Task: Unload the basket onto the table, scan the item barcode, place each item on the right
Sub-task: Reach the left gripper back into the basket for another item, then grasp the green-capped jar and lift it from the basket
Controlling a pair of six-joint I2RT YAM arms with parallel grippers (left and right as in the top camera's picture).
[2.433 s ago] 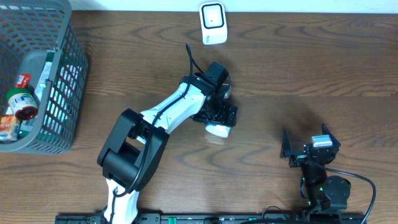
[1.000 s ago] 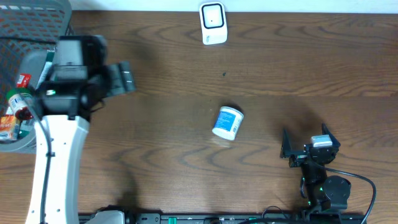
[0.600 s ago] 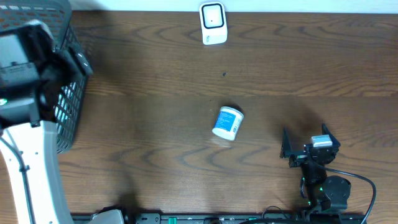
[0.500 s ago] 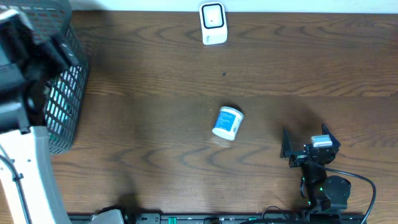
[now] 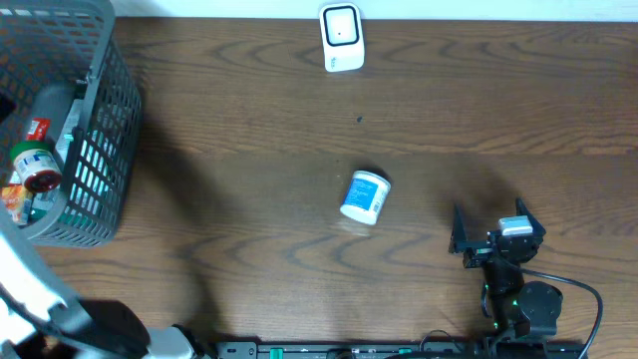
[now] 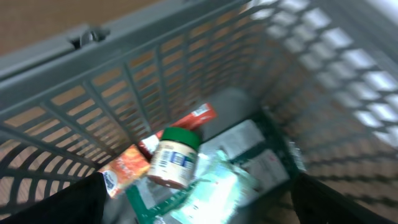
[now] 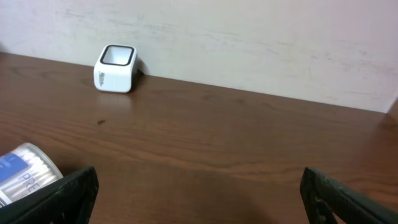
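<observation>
A white tub with a blue label [image 5: 366,196] lies on its side mid-table, also at the right wrist view's left edge [image 7: 25,171]. The white barcode scanner [image 5: 341,38] stands at the far edge [image 7: 115,68]. My left gripper [image 6: 199,211] hangs open over the grey basket [image 6: 155,74], above a green-lidded jar [image 6: 176,157], an orange packet [image 6: 124,174] and a green-and-white pack [image 6: 236,180]. In the overhead view the left arm's white link [image 5: 30,299] and a black joint show. My right gripper [image 5: 488,221] rests open and empty near the front edge, right of the tub.
The grey basket [image 5: 100,150] fills the table's left end, with the jar [image 5: 38,168] and packets inside. Bare wood lies between the tub and the scanner. A pale wall [image 7: 249,37] rises behind the table's far edge.
My left arm let go of the tub mid-table, swung left to the basket and left most of the overhead view. The tub stays put. The right arm has not moved.
</observation>
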